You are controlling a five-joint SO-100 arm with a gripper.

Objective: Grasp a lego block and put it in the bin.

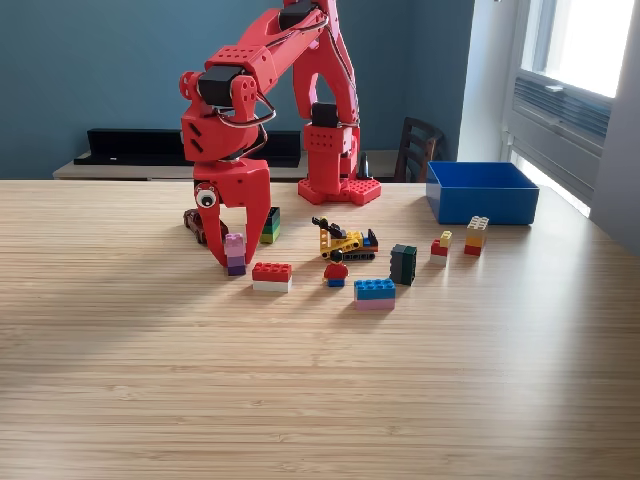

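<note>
Fingers [237, 252] nearly closed, pinching the pink-and-purple lego block [235, 254] on the counter [300, 380]. Light, rigid, slick plastic: best squeezed across its flat sides. The bin [482, 192] sits far to the exterior view's right.

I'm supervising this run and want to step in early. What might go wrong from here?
1. The gripper pinches the pink-and-purple block; an off-centre grip may tip it.
2. The red-and-white block sits close beside and could get nudged.
3. The bin is far toward the exterior view's right, so a weak grip may drop the block.
</note>
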